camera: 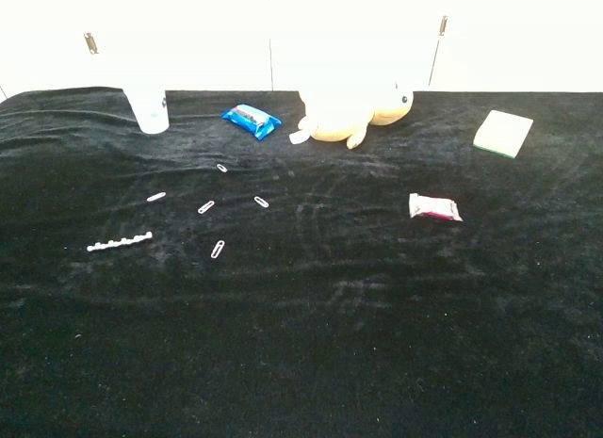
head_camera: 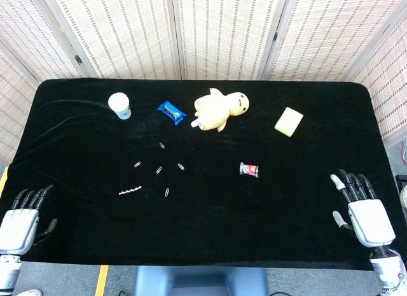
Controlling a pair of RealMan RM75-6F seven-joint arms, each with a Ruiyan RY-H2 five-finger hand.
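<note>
Woven screens stand behind a table [head_camera: 76, 149] draped in black cloth, which carries everything in sight.

Both hands hover at the near edge, palms down, holding nothing. The left hand [head_camera: 20, 221] is above the near left corner with its fingers slightly spread and pointing toward the far edge. The right hand [head_camera: 361, 211] is above the near right corner, fingers likewise apart and extended. Only the head view shows them; the chest view catches neither.

Nearest the left hand is a short white strip of staples [head_camera: 130, 191], well apart from it toward the middle of the table. Around and beyond that strip a handful of paper clips [head_camera: 166, 192] is scattered loosely, none touching another.

Nearest the right hand is a small red-and-white wrapped candy [head_camera: 250, 170], lying flat near the middle of the cloth, well apart from the fingers with bare cloth between.

Along the far edge, from left to right, stand a white cup [head_camera: 119, 105], upright; a blue snack packet [head_camera: 171, 112] lying askew; a yellow plush toy [head_camera: 220, 109] on its side, just beside the packet; and a pale yellow sponge [head_camera: 289, 121] toward the far right corner. None of these lies between either hand and the thing closest to it.
</note>
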